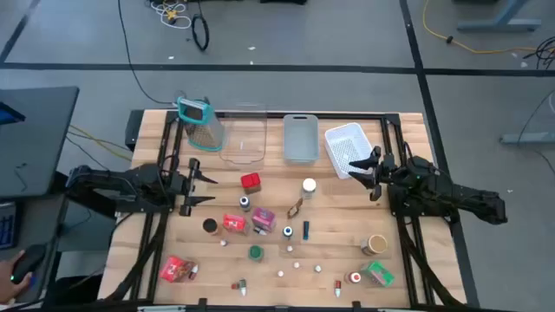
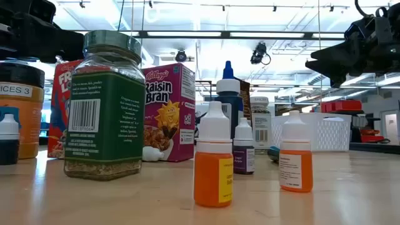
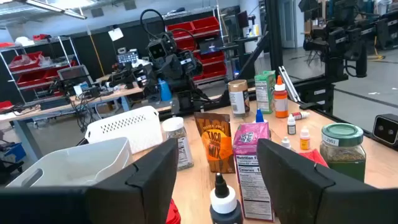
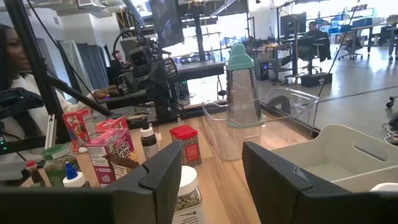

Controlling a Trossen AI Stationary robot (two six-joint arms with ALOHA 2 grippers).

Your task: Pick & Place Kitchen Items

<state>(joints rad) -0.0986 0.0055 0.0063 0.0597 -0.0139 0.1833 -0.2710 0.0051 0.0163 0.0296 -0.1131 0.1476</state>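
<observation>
The kitchen items lie spread over the wooden table: a red-lidded jar [image 1: 251,181], a white-lidded jar [image 1: 309,186], a pink Raisin Bran box [image 1: 264,219], a red packet [image 1: 234,222], a taco mix packet [image 1: 296,208] and little dropper bottles [image 2: 214,164]. My left gripper [image 1: 201,189] hovers open at the table's left side, pointing level toward the items, with a dark-capped bottle [image 3: 222,198] ahead of its fingers. My right gripper [image 1: 368,179] hovers open at the right side by the white basket, facing the white-lidded jar [image 4: 186,186]. Neither holds anything.
Along the far edge stand the teal-framed grater [image 1: 199,121], a clear bin [image 1: 243,137], a grey bin [image 1: 300,139] and a white basket [image 1: 349,146]. A green-lidded jar [image 2: 104,106], a red packet [image 1: 176,269] and a green box [image 1: 378,274] sit near the front edge. A person [image 4: 15,68] shows beyond the table.
</observation>
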